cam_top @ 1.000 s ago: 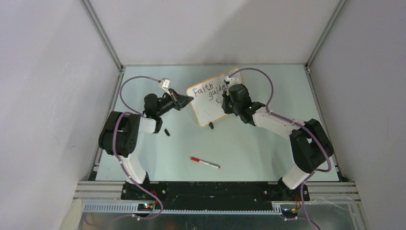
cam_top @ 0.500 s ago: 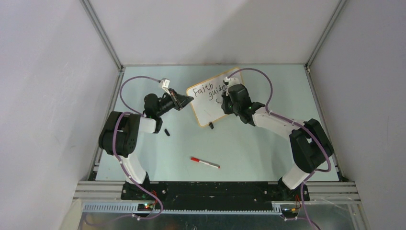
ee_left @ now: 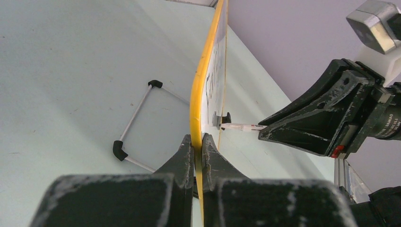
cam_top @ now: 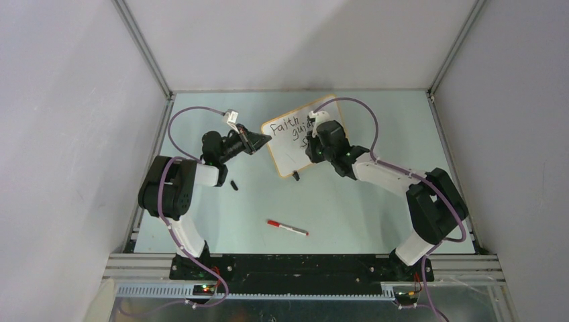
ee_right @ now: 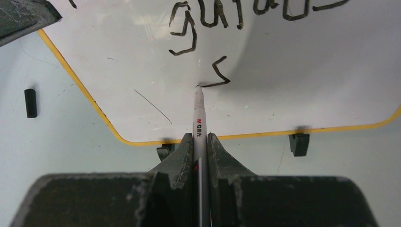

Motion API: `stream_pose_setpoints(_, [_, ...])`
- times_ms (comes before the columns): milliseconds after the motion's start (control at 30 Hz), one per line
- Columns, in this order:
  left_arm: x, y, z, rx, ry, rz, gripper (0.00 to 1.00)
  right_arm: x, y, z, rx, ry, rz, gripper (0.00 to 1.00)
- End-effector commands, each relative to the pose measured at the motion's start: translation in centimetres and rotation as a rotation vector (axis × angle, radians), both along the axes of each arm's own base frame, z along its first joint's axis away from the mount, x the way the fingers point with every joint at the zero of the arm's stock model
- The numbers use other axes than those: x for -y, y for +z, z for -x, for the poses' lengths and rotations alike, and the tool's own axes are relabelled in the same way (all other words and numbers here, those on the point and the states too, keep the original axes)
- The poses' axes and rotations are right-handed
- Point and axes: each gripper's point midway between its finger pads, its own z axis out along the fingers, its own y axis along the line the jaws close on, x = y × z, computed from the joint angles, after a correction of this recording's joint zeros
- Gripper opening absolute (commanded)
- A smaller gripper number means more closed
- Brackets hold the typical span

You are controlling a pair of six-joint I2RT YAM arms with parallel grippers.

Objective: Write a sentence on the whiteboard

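The whiteboard stands tilted at the table's back, with an orange frame and a glossy white face. My left gripper is shut on the board's left edge. My right gripper is shut on a white marker. The marker's tip touches the board's face. The sentence reads "faith" and "guides" in black. Below these is an "s"-shaped stroke, and the marker's tip rests at its lower end.
A red-capped marker lies on the table nearer the arm bases. A small black cap lies left of the board. Black clip feet hold the board's lower edge. A wire stand lies behind the board.
My right gripper has shifted a little to the left across the board with the marker. The left gripper and the board have stayed put.
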Motion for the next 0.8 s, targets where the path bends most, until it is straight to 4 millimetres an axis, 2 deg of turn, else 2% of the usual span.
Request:
stream_pose_setpoints(0, [-0.7, -0.3, -0.7, 0.056, 0.032, -0.071, 0.0, 0.6, 4.8, -0.7, 0.148, -0.044, -0.089, 0.0])
stream_pose_setpoints(200, [-0.7, -0.2, -0.7, 0.056, 0.034, -0.071, 0.0, 1.6, 5.9, -1.1, 0.179, -0.069, -0.138, 0.0])
stream_pose_setpoints(500, [-0.7, -0.2, -0.7, 0.058, 0.035, -0.071, 0.0, 2.3, 5.3, -2.6, 0.149, -0.094, -0.138, 0.0])
stream_pose_setpoints(767, [-0.7, -0.2, -0.7, 0.059, 0.035, -0.071, 0.0, 1.7, 4.6, -3.0, 0.125, -0.077, -0.131, 0.0])
